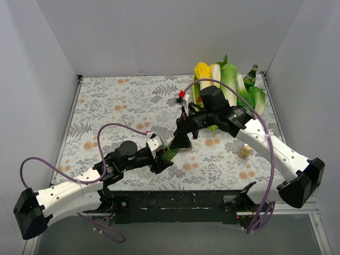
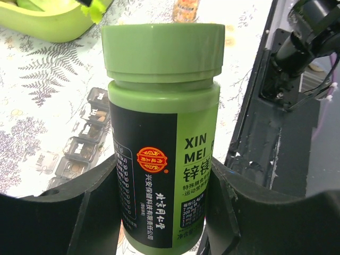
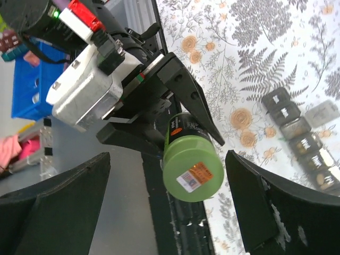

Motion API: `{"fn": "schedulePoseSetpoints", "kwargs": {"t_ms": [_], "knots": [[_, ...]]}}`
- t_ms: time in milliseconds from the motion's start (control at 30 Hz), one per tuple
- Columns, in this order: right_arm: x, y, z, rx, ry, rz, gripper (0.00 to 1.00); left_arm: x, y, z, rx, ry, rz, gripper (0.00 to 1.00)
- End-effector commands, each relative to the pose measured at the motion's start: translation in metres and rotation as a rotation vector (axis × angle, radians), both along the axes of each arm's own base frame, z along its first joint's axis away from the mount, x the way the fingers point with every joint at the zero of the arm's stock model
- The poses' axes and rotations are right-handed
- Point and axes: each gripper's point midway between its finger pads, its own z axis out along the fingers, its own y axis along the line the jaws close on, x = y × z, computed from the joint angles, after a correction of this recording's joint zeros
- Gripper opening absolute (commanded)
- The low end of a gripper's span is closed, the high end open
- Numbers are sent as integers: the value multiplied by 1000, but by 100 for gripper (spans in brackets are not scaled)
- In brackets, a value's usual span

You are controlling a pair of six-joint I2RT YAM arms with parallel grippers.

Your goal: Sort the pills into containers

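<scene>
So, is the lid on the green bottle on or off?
On. The green lid sits fully down on the bottle, which the left end effector grips.

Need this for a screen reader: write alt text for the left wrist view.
The left gripper clamps a green pill bottle, its lid on. Behind it, the containers lie in a strip on the floral table.

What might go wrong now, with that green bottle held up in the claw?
The left gripper pinches the green bottle only at its lower body; when the open right gripper grips the cap, it may twist loose. Once open, pills might miss the small pill organizer.
</scene>
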Motion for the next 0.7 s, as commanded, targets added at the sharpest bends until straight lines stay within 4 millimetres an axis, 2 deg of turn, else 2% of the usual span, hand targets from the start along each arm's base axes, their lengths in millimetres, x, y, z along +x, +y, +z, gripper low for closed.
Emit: {"fn": "schedulePoseSetpoints", "kwargs": {"t_ms": [0, 200, 333, 367, 533, 567, 633, 667], "knots": [[3, -4, -13, -79, 163, -153, 96, 13, -3, 23, -27, -64, 43, 0], [11, -11, -51, -175, 205, -244, 98, 15, -2, 25, -36, -72, 51, 0], [7, -7, -53, -161, 234, -217, 98, 14, -2, 25, -36, -77, 46, 0], [3, -5, -50, -142, 242, -183, 93, 14, -3, 25, -35, -76, 44, 0], [-2, 2, -41, -83, 244, -118, 84, 14, -5, 24, -34, -74, 38, 0], [-7, 3, -37, -64, 245, -85, 75, 14, -5, 24, -34, -74, 37, 0], [-8, 5, -33, -40, 242, -58, 64, 14, -6, 24, -35, -73, 34, 0], [-13, 5, -31, -27, 243, -28, 53, 13, -6, 24, -35, -74, 32, 0]]}}
